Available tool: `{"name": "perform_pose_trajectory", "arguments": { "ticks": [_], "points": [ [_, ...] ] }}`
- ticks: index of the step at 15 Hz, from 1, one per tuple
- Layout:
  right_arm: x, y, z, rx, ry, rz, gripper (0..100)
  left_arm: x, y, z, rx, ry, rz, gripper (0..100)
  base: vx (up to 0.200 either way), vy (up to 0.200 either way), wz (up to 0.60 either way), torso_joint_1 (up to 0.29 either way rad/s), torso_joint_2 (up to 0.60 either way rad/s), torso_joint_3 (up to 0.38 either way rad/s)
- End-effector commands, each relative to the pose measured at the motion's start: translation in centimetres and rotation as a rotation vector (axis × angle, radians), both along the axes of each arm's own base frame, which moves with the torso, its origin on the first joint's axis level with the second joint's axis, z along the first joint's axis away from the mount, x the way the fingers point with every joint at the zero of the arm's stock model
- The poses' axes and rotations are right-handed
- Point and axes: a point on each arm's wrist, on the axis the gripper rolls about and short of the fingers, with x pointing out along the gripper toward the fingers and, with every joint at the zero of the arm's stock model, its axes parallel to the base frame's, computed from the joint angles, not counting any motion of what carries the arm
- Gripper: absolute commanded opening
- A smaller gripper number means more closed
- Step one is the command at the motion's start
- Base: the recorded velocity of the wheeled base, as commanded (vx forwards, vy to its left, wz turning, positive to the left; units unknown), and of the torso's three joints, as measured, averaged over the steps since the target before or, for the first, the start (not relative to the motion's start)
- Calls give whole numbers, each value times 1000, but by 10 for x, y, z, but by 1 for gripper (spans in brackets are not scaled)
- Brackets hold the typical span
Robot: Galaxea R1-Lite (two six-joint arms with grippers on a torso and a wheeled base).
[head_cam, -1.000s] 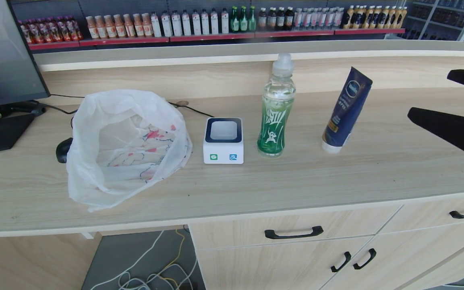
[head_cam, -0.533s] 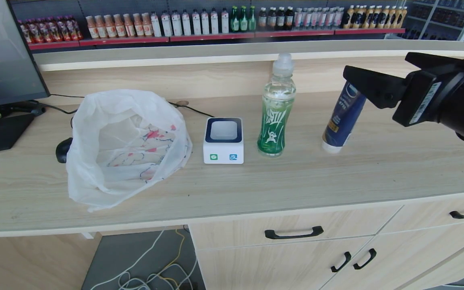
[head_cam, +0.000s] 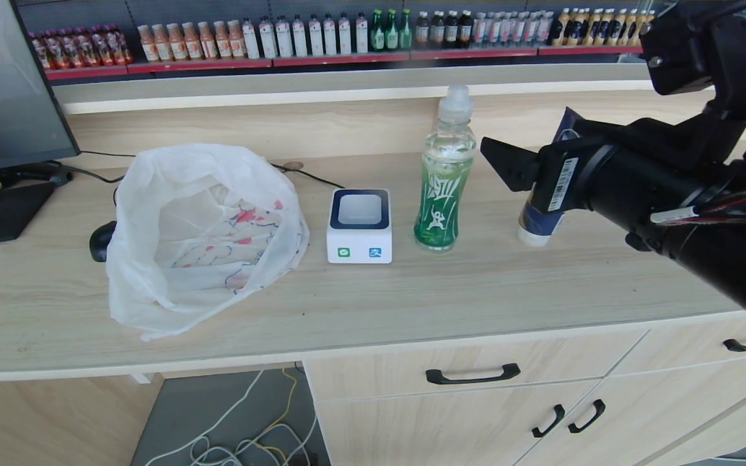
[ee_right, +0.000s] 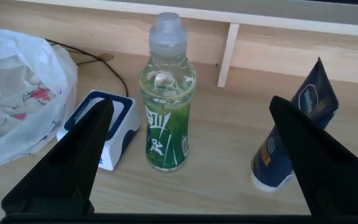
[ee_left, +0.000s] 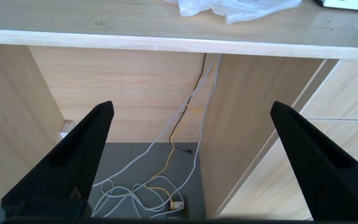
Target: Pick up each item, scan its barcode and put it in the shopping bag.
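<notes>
Hovering wide open and empty, the right gripper [ee_right: 191, 102] is facing the upright green bottle [head_cam: 444, 188], apparently spread to fit its body. The bottle is standing between the scanner [head_cam: 359, 225] on its left and the blue tube [head_cam: 537, 221], with the shopping bag [head_cam: 198, 226] gaping farther left.

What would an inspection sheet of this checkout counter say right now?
Surface: pale wooden counter, items standing apart on it.
Job's things: crumpled white plastic shopping bag, mouth open; white square scanner box beside it; clear green-labelled drink bottle, upright; dark blue tube standing tilted on its cap.
Clutter: black computer mouse beside the bag; dark monitor at the counter's left end.
Grippers: right gripper open, empty, facing the bottle and tube; left gripper open, empty, by the counter's front edge.
Cables: black cable along the counter's back; white and yellow cables on the floor.
Surroundings: shelf of bottled drinks behind; drawers with black handles below.
</notes>
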Motion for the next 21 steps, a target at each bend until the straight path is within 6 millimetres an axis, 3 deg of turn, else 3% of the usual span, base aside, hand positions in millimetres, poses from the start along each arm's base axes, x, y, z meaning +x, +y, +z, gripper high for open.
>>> {"name": "perform_pose_trajectory", "arguments": {
  "ticks": [1, 17, 21],
  "points": [
    [15, 14, -5, 13, 5, 5, 100, 0, 0, 0, -1, 0, 0, 100, 0, 0, 0, 0, 0, 0],
    [65, 48, 1, 48, -48, -24, 100, 0, 0, 0, -1, 0, 0, 100, 0, 0, 0, 0, 0, 0],
    [80, 55, -6, 40, -42, -35, 100, 0, 0, 0, -1, 0, 0, 100, 0, 0, 0, 0, 0, 0]
  ]
}}
